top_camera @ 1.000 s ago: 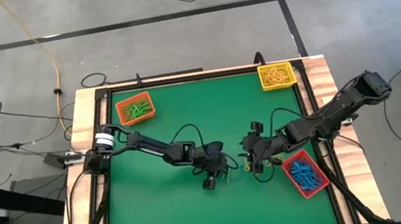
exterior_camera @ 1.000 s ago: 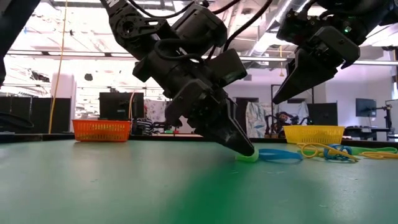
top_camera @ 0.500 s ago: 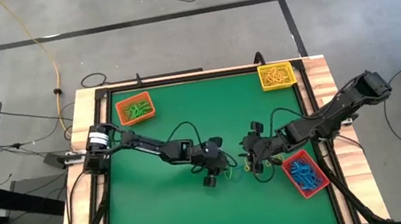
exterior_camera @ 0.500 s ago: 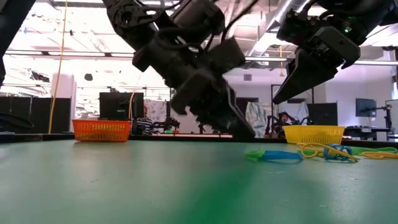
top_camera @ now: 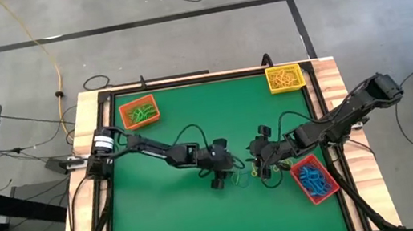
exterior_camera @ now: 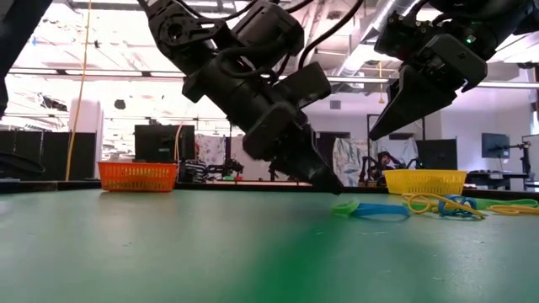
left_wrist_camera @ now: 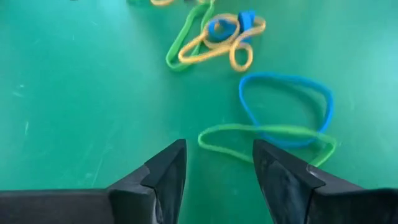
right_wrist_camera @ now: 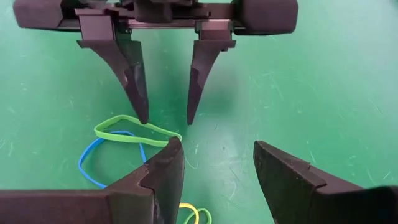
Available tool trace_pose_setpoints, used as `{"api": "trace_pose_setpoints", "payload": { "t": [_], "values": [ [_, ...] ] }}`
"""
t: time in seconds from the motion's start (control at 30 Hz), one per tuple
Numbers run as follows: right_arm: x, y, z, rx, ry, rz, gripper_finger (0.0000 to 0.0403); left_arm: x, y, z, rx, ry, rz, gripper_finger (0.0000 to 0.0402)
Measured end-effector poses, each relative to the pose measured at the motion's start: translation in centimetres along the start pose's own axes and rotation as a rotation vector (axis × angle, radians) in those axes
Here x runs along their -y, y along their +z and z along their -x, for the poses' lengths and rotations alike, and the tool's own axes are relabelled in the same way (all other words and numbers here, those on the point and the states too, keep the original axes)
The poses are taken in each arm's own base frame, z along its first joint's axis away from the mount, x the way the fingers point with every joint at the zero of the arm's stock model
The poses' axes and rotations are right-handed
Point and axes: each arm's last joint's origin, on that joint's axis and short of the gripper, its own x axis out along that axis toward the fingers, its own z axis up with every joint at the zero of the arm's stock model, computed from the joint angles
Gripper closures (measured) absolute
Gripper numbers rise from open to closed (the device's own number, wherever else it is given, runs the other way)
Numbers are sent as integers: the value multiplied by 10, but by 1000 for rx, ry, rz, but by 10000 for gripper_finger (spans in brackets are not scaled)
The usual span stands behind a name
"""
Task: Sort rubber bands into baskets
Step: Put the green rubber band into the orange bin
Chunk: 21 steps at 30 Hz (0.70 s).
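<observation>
Two end effectors: left (right_wrist_camera: 166, 121) and right (exterior_camera: 381, 135), facing each other at mid-counter.
Left end effector: fingers apart, tips just above a green band (left_wrist_camera: 267, 142), holding nothing.
Right end effector: fingers apart, empty, raised above the bands.
Bands: blue loop (left_wrist_camera: 286, 109) overlaps the green one; tangle (left_wrist_camera: 214, 40) of yellow, green and blue nearby on the counter (top_camera: 171, 209).
Baskets: orange (top_camera: 140, 113), yellow (top_camera: 284, 78), red (top_camera: 313, 179) with blue bands.

Two end effectors face each other mid-tabletop (top_camera: 172, 217), left end effector (top_camera: 237, 177) and right end effector (top_camera: 257, 175), loose rubber bands (left_wrist_camera: 273, 134) between them; baskets (top_camera: 140, 112) sit at the edges.
</observation>
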Motion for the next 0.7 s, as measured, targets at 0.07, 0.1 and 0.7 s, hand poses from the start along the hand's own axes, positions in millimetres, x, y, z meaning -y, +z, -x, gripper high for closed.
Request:
{"api": "trace_pose_setpoints", "payload": {
  "t": [0.07, 0.1, 0.7],
  "values": [
    [0, 0, 0, 0, 0, 0, 184, -4, 1, 0, 24, -25, 45, 227],
    [0, 0, 0, 0, 0, 0, 184, -6, 2, 0, 31, -41, 72, 227],
    [0, 0, 0, 3, -5, 0, 184, 2, 5, -6, 86, -17, 210, 228]
  ]
}}
